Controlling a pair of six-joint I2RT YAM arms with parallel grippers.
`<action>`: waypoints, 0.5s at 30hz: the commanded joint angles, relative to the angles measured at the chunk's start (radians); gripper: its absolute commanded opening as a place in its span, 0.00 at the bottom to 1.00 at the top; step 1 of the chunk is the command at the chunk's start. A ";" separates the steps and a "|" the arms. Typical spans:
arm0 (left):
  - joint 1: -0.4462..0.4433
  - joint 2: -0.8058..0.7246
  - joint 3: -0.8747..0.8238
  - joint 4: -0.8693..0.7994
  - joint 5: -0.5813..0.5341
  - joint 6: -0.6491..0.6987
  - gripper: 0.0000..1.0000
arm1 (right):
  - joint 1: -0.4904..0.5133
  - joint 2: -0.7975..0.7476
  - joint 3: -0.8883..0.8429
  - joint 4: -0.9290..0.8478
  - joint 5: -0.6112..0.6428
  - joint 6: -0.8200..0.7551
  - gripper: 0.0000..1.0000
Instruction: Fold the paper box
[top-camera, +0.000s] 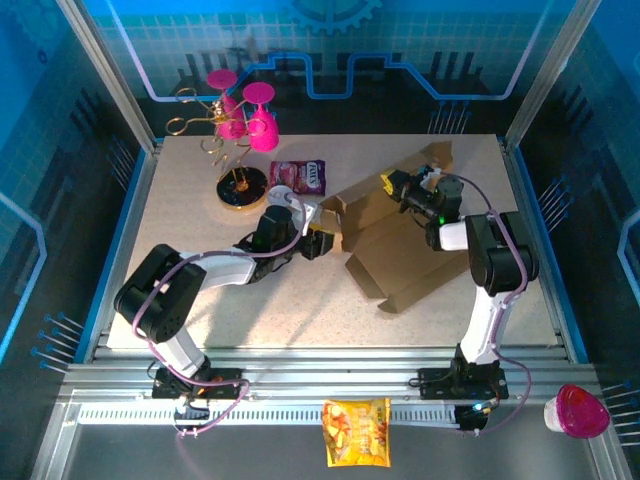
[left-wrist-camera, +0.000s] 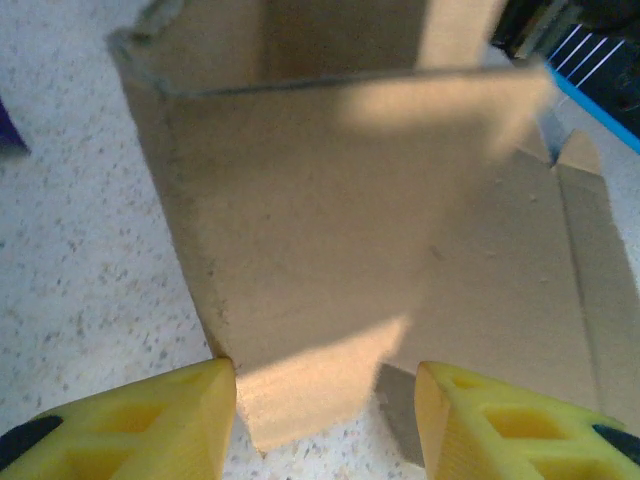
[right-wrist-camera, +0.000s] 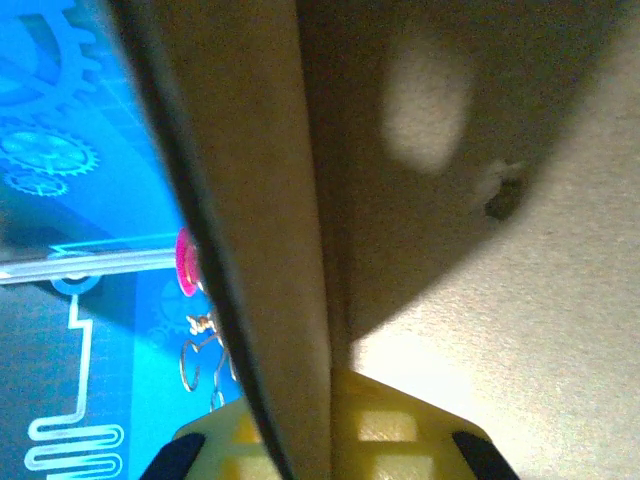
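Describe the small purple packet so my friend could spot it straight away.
Start at the pale speckled table and go to its far side, where a gold wire stand holds pink glasses. Just right of its black base, left of the brown paper box, lies the purple packet: the only flat purple thing there.

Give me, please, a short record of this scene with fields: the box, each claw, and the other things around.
box: brown cardboard box, partly folded, some walls raised, on the table right of centre
left claw: open, low at the box's left end; the narrow end of a flap lies between its jaws
right claw: shut on a raised wall of the box
far left of table: purple snack packet; pink glasses on a gold stand
near ledge: orange snack packet; cup with a pink lid
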 joint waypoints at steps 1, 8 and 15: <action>-0.006 0.005 0.041 0.059 -0.024 -0.012 0.51 | 0.037 0.026 0.068 0.069 0.032 0.045 0.00; 0.012 0.014 0.060 0.030 -0.058 0.014 0.50 | 0.055 0.057 0.087 0.061 0.037 0.042 0.00; 0.029 0.033 0.089 -0.008 -0.070 0.036 0.50 | 0.061 0.065 0.073 0.067 0.039 0.047 0.00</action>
